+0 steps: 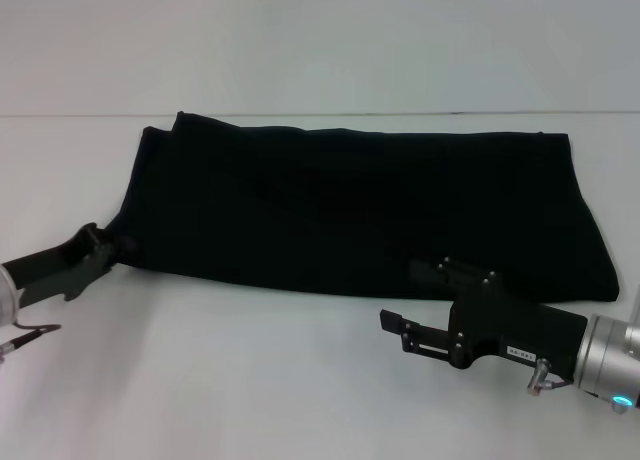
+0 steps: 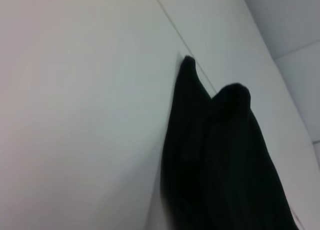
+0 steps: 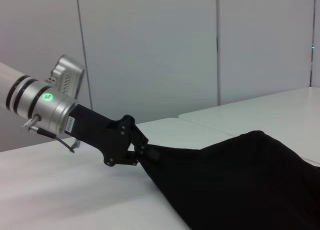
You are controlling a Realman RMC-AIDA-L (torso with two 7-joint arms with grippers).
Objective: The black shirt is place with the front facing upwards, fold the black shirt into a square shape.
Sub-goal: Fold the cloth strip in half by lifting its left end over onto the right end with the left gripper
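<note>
Black shirt (image 1: 350,215) is lying across the white bench (image 1: 250,380) as a long folded band, no lettering showing. Left gripper (image 1: 112,244) has its jaws pinched on the shirt's left near corner. Right gripper (image 1: 395,325) hovers at the near edge, jaws apart, holding nothing

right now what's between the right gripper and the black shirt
In the head view, no strip of bare white table separates the right gripper from the black shirt's near edge; nothing else lies there.
</note>
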